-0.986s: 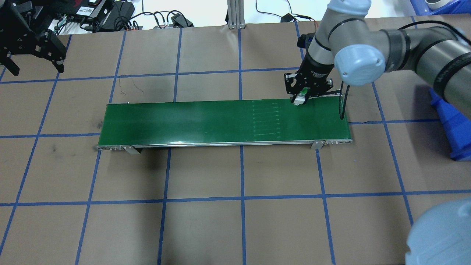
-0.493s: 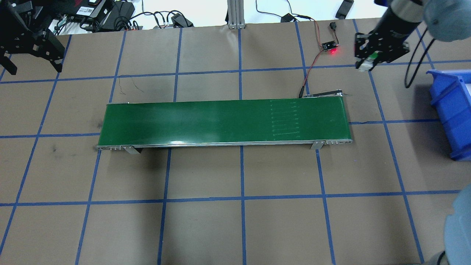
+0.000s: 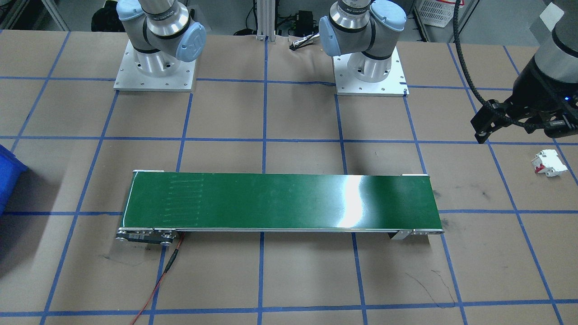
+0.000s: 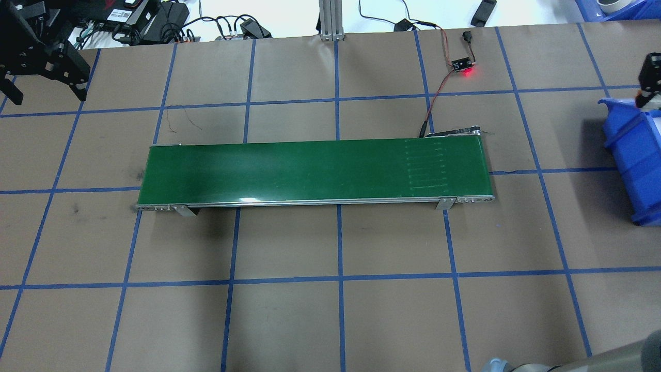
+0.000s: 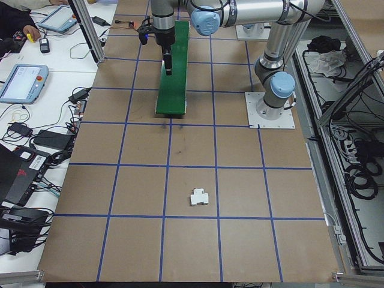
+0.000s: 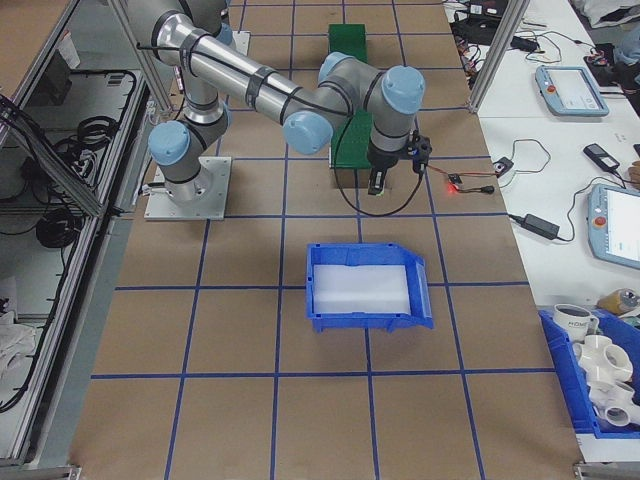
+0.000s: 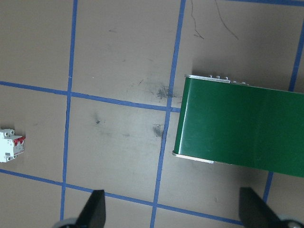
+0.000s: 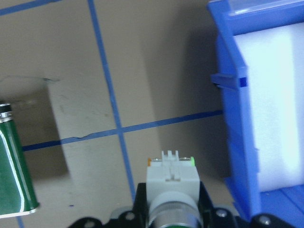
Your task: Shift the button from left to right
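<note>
The button [image 8: 172, 176] sits clamped in the right hand [image 8: 172, 209], its white body and green-edged base poking out past the black fingers in the right wrist view. It hangs above the brown counter [image 8: 156, 71], close to the near wall of the blue bin [image 8: 235, 118], which has a white foam lining. In the overhead view the right hand [image 4: 649, 85] shows only at the picture's right edge, above the bin's rim [image 4: 619, 121]. The green conveyor belt [image 4: 315, 168] lies across the middle of the counter, well apart from the bin. The left hand [image 4: 44, 72] hovers off the belt's opposite end with its fingers spread wide and nothing between them. A white blocky part with red marks [image 3: 548, 163] lies on the counter near that hand.
</note>
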### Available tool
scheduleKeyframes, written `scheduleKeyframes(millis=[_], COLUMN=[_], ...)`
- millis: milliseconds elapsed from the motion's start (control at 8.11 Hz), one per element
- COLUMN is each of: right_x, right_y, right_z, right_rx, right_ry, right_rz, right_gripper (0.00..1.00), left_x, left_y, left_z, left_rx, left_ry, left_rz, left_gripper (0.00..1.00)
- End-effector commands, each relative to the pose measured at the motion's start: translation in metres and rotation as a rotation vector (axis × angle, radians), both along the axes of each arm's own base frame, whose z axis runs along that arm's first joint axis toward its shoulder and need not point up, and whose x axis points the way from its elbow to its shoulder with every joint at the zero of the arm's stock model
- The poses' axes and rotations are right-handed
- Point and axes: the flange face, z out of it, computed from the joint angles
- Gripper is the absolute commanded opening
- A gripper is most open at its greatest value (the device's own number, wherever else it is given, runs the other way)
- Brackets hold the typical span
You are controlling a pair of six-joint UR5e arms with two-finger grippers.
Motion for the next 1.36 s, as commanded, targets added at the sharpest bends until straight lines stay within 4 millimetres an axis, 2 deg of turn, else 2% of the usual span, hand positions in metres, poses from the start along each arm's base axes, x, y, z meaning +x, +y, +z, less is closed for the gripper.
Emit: scheduleKeyframes(millis=[0, 123, 247, 370, 493, 740, 863, 986, 1233], right_x=[-0.117, -0.139, -0.147, -0.169, -0.178, -0.183, -0.185, -0.183, -0.176], right_y=[0.023, 0.017, 0.015, 0.017, 0.015, 0.010, 0.009, 0.010, 0.017], right_z=[-0.031, -0.054, -0.071, -0.103, -0.119, -0.144, -0.148, -0.153, -0.174], right_rx=[0.010, -0.014, 0.003, 0.024, 0.021, 0.014, 0.006, 0.012, 0.037], right_ry=[0.094, 0.082, 0.075, 0.037, 0.037, 0.043, 0.050, 0.041, 0.014], right_rz=[0.026, 0.074, 0.086, 0.097, 0.107, 0.137, 0.198, 0.201, 0.205], right_gripper=[0.00, 0.00, 0.00, 0.00, 0.00, 0.00, 0.00, 0.00, 0.00], left_x=[0.000, 0.001, 0.001, -0.001, -0.004, -0.004, -0.010, -0.023, -0.042], left_y=[0.000, -0.002, -0.001, -0.001, -0.001, -0.001, -0.003, -0.006, -0.005], left_z=[0.000, 0.001, 0.000, 0.000, 0.001, 0.001, -0.001, 0.000, 0.001], left_rx=[-0.002, -0.004, 0.000, -0.002, -0.006, -0.006, -0.010, -0.033, -0.039], left_ry=[-0.001, -0.003, -0.003, 0.003, 0.005, 0.005, 0.023, 0.086, 0.088], left_rz=[0.000, 0.003, 0.003, 0.002, 0.006, 0.006, 0.002, 0.012, 0.021], left_gripper=[1.00, 1.00, 1.00, 1.00, 1.00, 1.00, 1.00, 1.00, 1.00])
